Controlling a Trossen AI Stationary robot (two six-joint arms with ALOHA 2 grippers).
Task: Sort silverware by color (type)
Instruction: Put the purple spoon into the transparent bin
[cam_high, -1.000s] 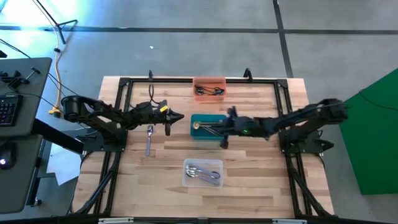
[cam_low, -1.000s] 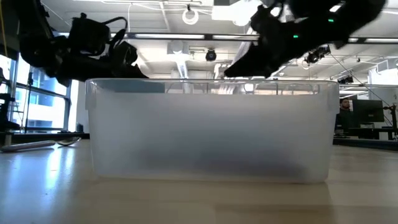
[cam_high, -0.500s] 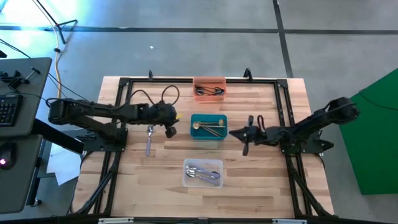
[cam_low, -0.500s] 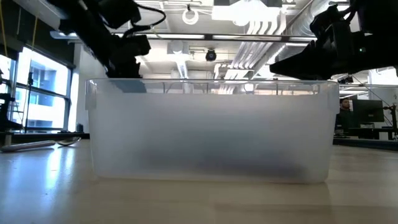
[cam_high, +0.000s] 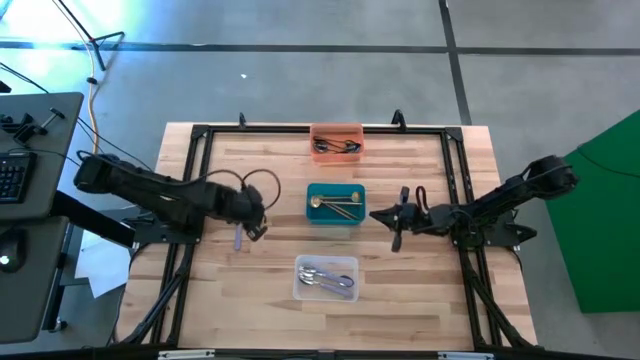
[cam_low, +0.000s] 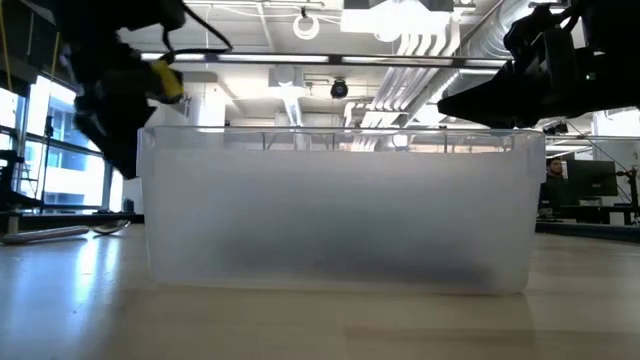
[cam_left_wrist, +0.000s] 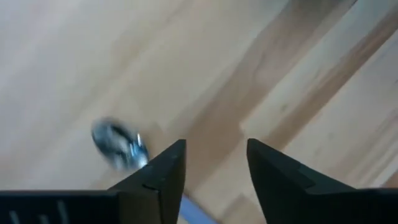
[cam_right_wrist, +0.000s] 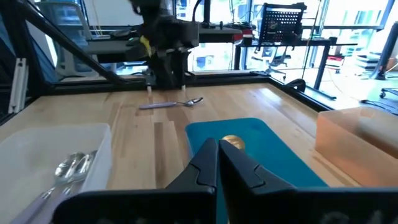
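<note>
Since a second ago we are swinging our left gripper back, jaws now opening, over the loose silver spoon at left-centre of the high view, readying a pick; our right gripper, pinched shut, is waiting right of centre.

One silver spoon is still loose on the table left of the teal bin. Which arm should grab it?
Left. The left gripper hangs right over the silver spoon with its fingers open. The right gripper is shut, on the far side of the teal bin.
</note>
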